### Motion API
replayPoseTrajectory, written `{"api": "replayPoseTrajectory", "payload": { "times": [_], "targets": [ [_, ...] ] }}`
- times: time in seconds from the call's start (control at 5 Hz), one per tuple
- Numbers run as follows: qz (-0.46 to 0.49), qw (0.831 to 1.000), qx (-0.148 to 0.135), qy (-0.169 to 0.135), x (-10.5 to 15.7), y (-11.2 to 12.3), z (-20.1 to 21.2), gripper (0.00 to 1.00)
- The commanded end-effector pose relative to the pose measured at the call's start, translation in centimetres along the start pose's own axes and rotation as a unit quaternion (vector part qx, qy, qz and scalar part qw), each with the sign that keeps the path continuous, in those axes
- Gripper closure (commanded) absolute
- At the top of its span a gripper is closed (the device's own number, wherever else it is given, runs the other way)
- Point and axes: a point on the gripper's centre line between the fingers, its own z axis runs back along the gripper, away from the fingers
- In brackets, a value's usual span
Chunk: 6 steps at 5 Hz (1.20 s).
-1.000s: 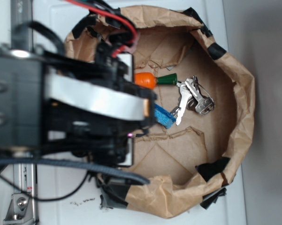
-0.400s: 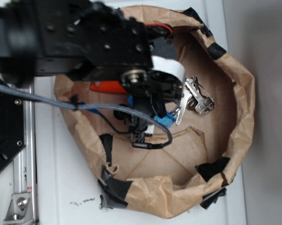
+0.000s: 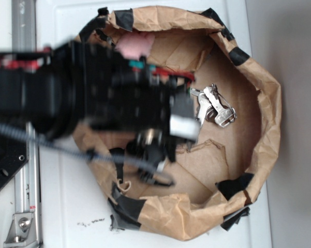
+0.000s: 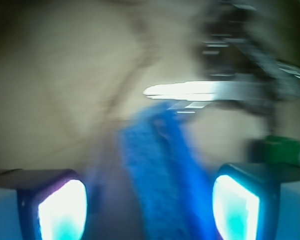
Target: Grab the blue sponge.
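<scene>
Since a moment ago the black arm has swung lower and more across the brown paper bag, so that it now hides the orange carrot and the blue patch that showed beside the keys; a pink thing at the bag's upper rim has come into sight. The arm is smeared with motion in the exterior view. Counted now: one paper bag lying open on the white tabletop, one bunch of keys inside it, one pink thing, and one blue sponge, seen only from the wrist. In the bag lie the keys toward the right, touching the tip of the sponge, and the sponge under the arm. In the wrist view the sponge lies between the two fingers of the claw, running from the lower middle up toward a bright metal strip, with a green thing at the right. The claw stands wide apart, with a gap only on the left side of the sponge, and grips nothing.
</scene>
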Motion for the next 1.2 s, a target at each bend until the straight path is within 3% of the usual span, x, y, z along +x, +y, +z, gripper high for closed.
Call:
{"api": "replayPoseTrajectory", "payload": {
  "times": [0.0, 0.4, 0.6, 0.8, 1.0],
  "targets": [
    [-0.001, 1.0, 0.026, 0.002, 0.4, 0.3, -0.3, 0.0],
    [0.04, 0.998, 0.023, 0.031, 0.0, 3.6, -1.4, 0.0],
    [0.062, 0.997, 0.012, 0.041, -0.7, 4.8, -1.7, 0.07],
    [0.064, 0.997, 0.012, 0.044, -0.6, 4.7, -1.5, 1.0],
    [0.061, 0.997, 0.013, 0.047, -0.6, 4.7, -1.3, 1.0]
  ]
}}
